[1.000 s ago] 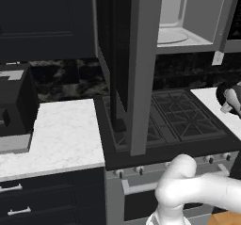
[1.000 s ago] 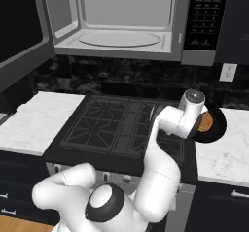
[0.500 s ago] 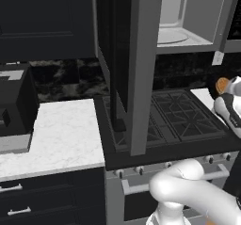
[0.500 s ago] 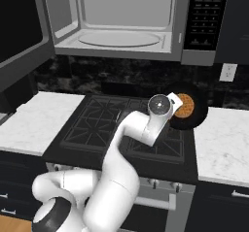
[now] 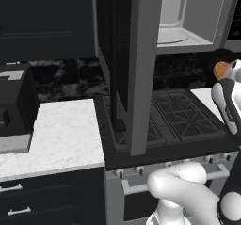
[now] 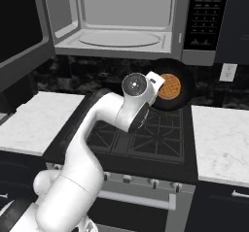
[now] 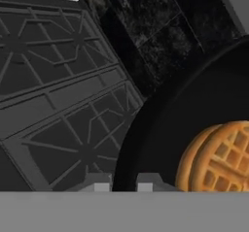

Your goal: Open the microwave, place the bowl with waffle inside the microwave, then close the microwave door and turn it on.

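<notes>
The microwave (image 6: 127,18) hangs over the stove with its pale turntable (image 6: 119,38) showing. The microwave door (image 5: 141,68) is swung wide open and juts out at the left (image 6: 24,41). My gripper (image 6: 155,84) is shut on the left rim of the black bowl (image 6: 186,83), held tilted in the air just below the microwave's right front edge. The waffle (image 6: 170,86) lies inside it. In the hand view the bowl's rim (image 7: 131,148) passes between my fingertips (image 7: 102,185), with the waffle (image 7: 219,158) at the right. The left base view catches the waffle (image 5: 220,70) at the far right.
The black stove (image 6: 146,134) lies beneath the bowl. White marble counters flank it on the left (image 6: 29,124) and right (image 6: 219,139). A black boxy appliance (image 5: 14,106) stands on the left counter. The control panel (image 6: 204,17) fills the microwave's right side.
The arm has swung left and up with the bowl, from over the right counter to above the stove, close under the microwave. The door has stayed open.
</notes>
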### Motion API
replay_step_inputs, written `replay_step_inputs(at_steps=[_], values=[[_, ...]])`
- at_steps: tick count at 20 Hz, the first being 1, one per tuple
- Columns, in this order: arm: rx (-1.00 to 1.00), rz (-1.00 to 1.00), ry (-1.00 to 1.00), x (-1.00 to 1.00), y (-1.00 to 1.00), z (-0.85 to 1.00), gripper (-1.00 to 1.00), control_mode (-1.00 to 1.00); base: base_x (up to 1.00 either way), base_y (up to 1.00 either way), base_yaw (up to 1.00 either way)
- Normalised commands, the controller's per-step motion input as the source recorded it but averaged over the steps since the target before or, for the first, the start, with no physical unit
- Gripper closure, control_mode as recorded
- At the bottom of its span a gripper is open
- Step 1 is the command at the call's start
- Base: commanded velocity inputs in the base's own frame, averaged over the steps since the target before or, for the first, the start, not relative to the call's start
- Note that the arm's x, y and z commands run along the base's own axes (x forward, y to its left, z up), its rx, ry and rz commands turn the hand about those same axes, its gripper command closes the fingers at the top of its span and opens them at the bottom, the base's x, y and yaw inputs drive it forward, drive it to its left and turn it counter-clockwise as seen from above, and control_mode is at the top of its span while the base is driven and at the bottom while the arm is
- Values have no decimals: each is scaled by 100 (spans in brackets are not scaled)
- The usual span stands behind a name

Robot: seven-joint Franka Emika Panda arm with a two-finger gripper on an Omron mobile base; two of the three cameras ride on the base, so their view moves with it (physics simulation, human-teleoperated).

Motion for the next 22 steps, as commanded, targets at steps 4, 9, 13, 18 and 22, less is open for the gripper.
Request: replay_step_inputs(at_steps=[4, 9, 13, 18, 22], values=[[-16, 14, -12, -33, 51, 69, 100, -100, 0, 0, 0], [-8, 21, -14, -8, 34, 69, 100, -100, 0, 0, 0], [-1, 29, -4, 24, 15, 60, 100, -100, 0, 0, 0], [-2, 28, -1, 64, 31, 52, 100, -100, 0, 0, 0], [-4, 15, -2, 42, 41, 55, 100, -100, 0, 0, 0]])
